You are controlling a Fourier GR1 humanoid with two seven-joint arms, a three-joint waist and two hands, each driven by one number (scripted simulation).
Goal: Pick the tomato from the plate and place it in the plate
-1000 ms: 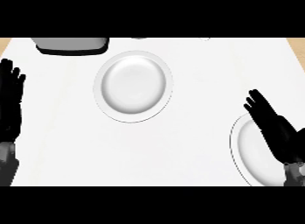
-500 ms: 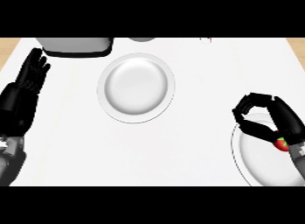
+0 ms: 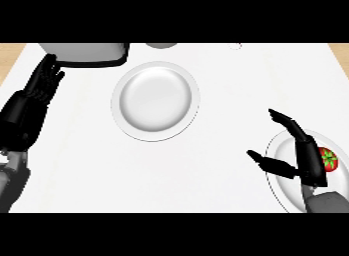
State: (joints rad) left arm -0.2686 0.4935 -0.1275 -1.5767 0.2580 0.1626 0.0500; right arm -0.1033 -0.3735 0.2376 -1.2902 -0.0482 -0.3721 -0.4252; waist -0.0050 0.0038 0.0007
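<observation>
A: What's on the counter (image 3: 206, 170), from the left?

B: The left hand (image 3: 33, 102) rests at the left edge, fingers straight and up, holding nothing. Just past its fingertips, at the far edge, stands a grey vessel (image 3: 88, 54); I cannot tell what is in it.

A: And the plates?

B: There are 2. The centre plate (image 3: 156, 100) shows only its white surface. The right plate (image 3: 288, 192), cut by the right edge, has the tomato (image 3: 328, 159) in it.

A: Which way does the tomato point?

B: Its green stem star faces up. It looks round, with no clear long axis.

A: And the right hand (image 3: 310, 162)?

B: It is over the right plate's left part, spread wide with thumb and fingers apart, gripping nothing. The tomato lies just right of the palm, which partly hides it. I cannot tell whether they touch.
</observation>
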